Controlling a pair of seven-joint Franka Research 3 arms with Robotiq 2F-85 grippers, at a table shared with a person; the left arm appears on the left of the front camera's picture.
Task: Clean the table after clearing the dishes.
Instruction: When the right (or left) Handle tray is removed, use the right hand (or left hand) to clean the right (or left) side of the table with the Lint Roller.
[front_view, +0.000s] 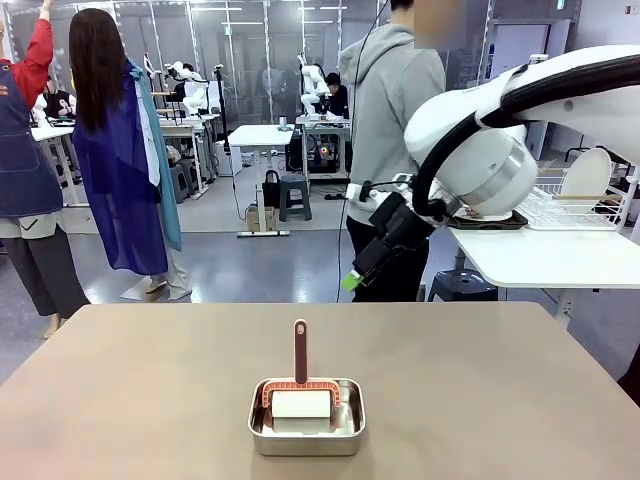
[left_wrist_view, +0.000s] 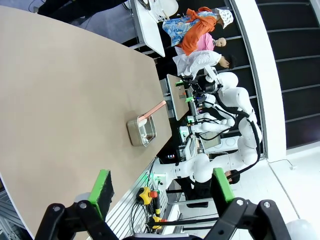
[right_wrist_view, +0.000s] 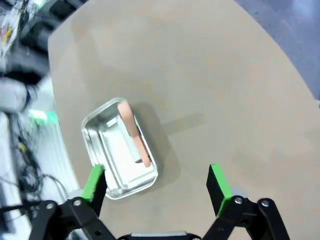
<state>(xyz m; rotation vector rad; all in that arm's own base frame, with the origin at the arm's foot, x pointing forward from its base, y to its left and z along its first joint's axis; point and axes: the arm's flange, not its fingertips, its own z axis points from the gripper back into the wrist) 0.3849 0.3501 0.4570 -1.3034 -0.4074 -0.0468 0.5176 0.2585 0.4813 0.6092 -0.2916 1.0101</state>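
Note:
The taupe table (front_view: 480, 390) carries a small steel pan (front_view: 306, 430) with a pink-handled roller (front_view: 301, 352) near its front middle. Of the dishes, a round white plate (front_view: 587, 172) stands on edge in the wire rack on the white side table. My right gripper (front_view: 352, 277) hangs high over the table's far edge. In its wrist view this gripper (right_wrist_view: 156, 182) is open and empty, looking down at the pan (right_wrist_view: 117, 162) and roller (right_wrist_view: 133, 132). My left gripper (left_wrist_view: 162, 185) is open and empty too, far from the pan (left_wrist_view: 141, 131) on the table (left_wrist_view: 60, 100).
A person in a grey hoodie (front_view: 390, 110) stands just beyond the far edge, behind my right arm. The white side table (front_view: 540, 255) with its wire rack (front_view: 575, 205) and a dark tray (front_view: 495, 222) stands at the right.

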